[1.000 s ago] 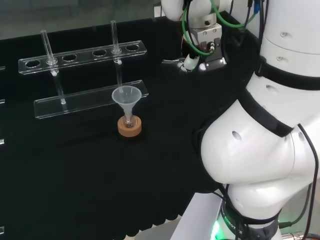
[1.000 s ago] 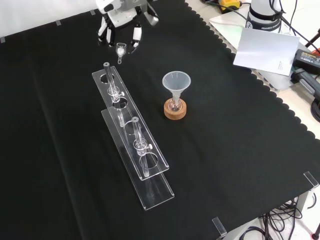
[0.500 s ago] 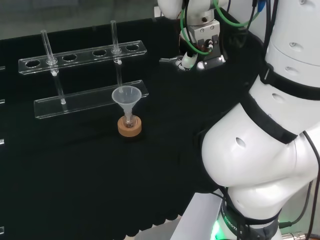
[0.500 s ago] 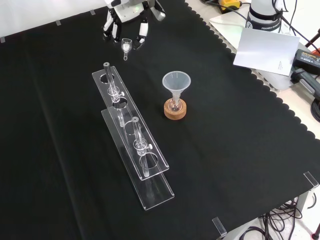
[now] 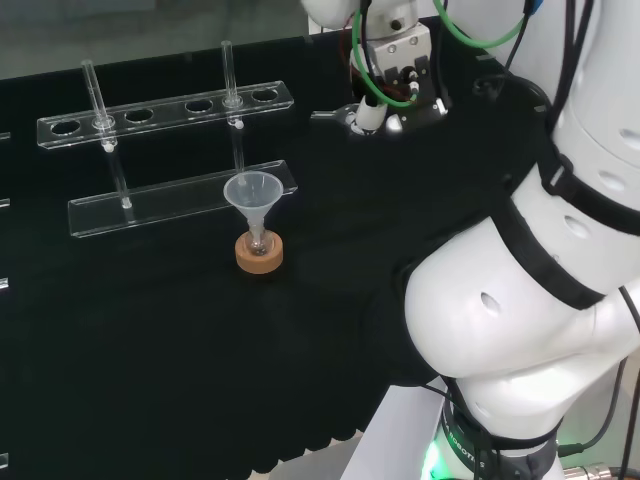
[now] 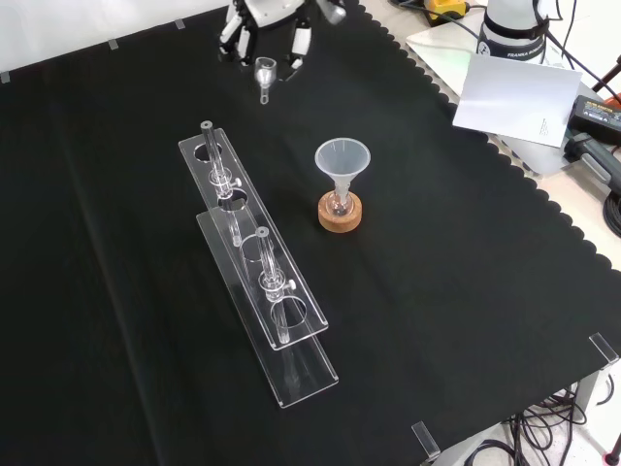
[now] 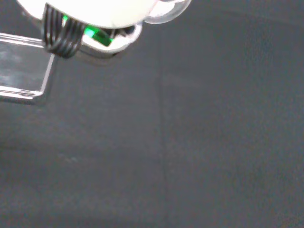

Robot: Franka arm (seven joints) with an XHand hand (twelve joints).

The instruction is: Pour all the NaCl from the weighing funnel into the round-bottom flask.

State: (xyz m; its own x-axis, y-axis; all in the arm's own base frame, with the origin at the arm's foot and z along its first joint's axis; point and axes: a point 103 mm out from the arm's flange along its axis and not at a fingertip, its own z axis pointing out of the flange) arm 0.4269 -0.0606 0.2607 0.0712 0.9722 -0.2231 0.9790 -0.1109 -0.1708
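A small round-bottom flask (image 6: 338,202) stands in a cork ring (image 6: 340,216) mid-cloth, with a clear plastic funnel (image 6: 343,158) in its neck; in the head view the funnel (image 5: 252,191) rises above the cork ring (image 5: 259,253). At the top of the front view the hand (image 6: 275,17) hangs above the cloth, fingers curled down around a small glass weighing funnel (image 6: 264,72) with its stem pointing down. The head view shows the hand (image 5: 385,75) to the right of and beyond the flask, the weighing funnel (image 5: 335,114) sticking out to the left. Its contents cannot be made out.
A clear acrylic test-tube rack (image 6: 254,262) with two tubes runs along the flask's left in the front view, and lies behind the flask in the head view (image 5: 170,108). One rack corner (image 7: 23,80) appears in the wrist view. White paper (image 6: 514,97) lies off the cloth's right edge.
The hand, still holding the weighing funnel, has moved right and slightly up in the front view, left in the head view. Flask, funnel and rack have not moved.
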